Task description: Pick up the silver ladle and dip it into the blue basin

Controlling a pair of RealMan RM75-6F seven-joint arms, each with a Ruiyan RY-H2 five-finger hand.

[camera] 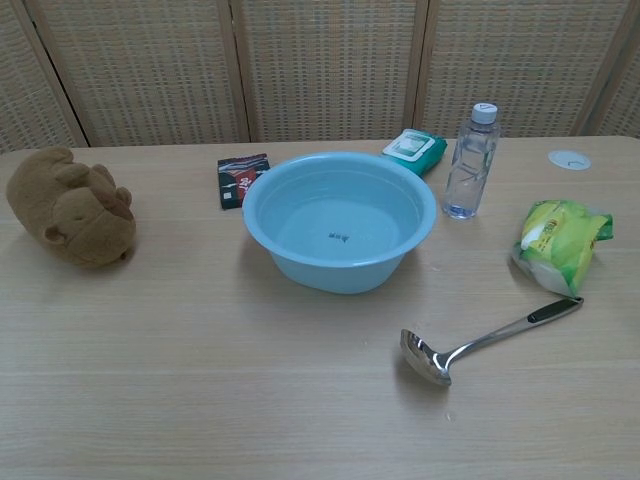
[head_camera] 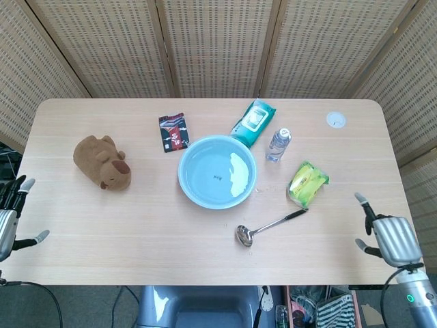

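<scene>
The silver ladle (head_camera: 268, 226) (camera: 478, 342) lies flat on the table, bowl toward the near edge and dark-tipped handle pointing right toward the green packet. The blue basin (head_camera: 217, 171) (camera: 339, 219) with water in it stands just behind and left of it. My right hand (head_camera: 390, 237) hovers at the table's right front edge, fingers apart and empty, well right of the ladle. At the far left edge my left hand (head_camera: 9, 217) is partly out of frame, fingers spread, holding nothing. Neither hand shows in the chest view.
A brown plush animal (head_camera: 102, 162) sits at the left. Behind the basin lie a dark snack packet (head_camera: 173, 132) and a teal wipes pack (head_camera: 254, 121). A water bottle (head_camera: 278, 144) and a green-yellow packet (head_camera: 307, 183) stand right of the basin. A white disc (head_camera: 335, 119) lies far right.
</scene>
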